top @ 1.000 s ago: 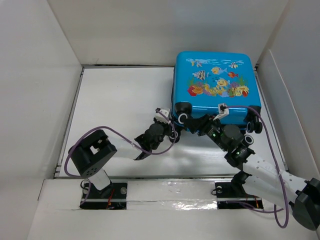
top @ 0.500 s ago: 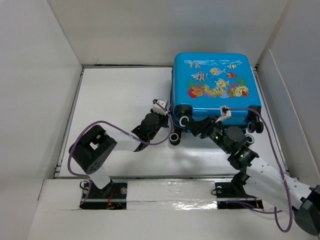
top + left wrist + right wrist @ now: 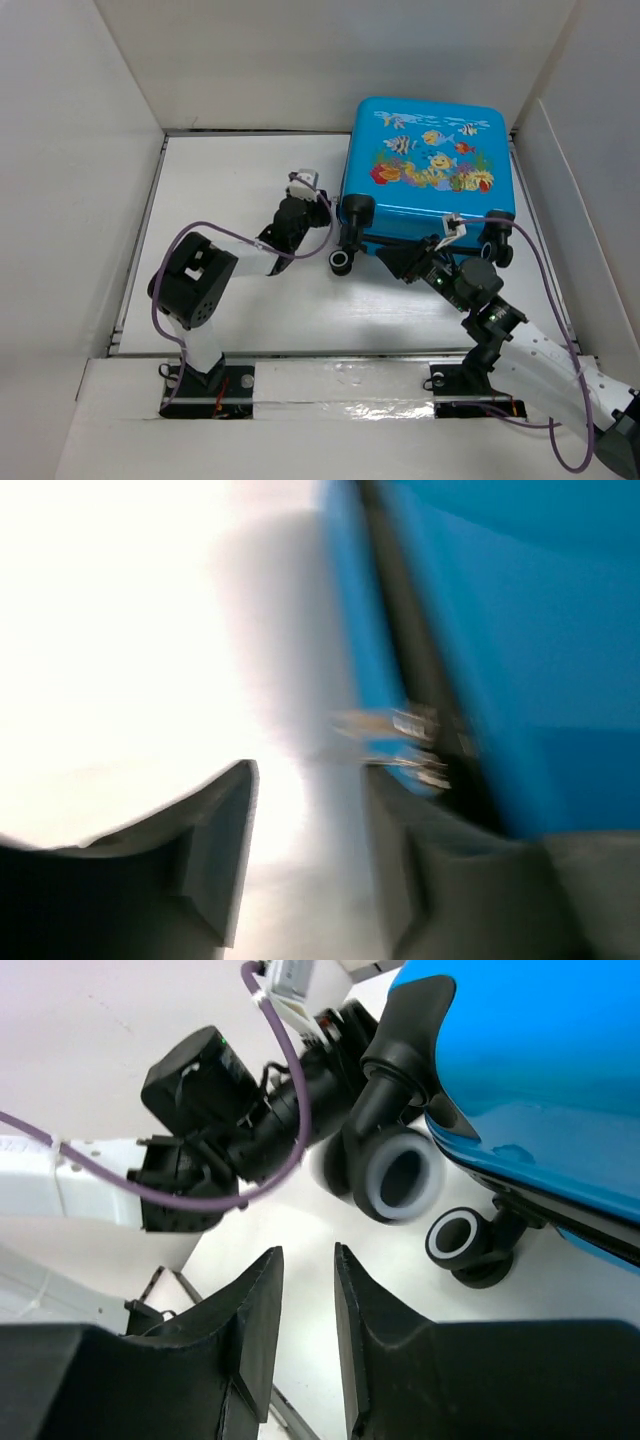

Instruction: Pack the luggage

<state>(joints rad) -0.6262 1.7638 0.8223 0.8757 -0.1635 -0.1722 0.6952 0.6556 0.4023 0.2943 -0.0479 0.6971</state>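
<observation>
Left wrist alone shows luggage (image 3: 520,630) zip pulls (image 3: 395,742) — left jaws wide, right jaws narrow, both empty.

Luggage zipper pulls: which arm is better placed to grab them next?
Left, probably. The left gripper is open with the zipper pulls just ahead of its fingers; the right gripper faces the wheels instead.
</observation>
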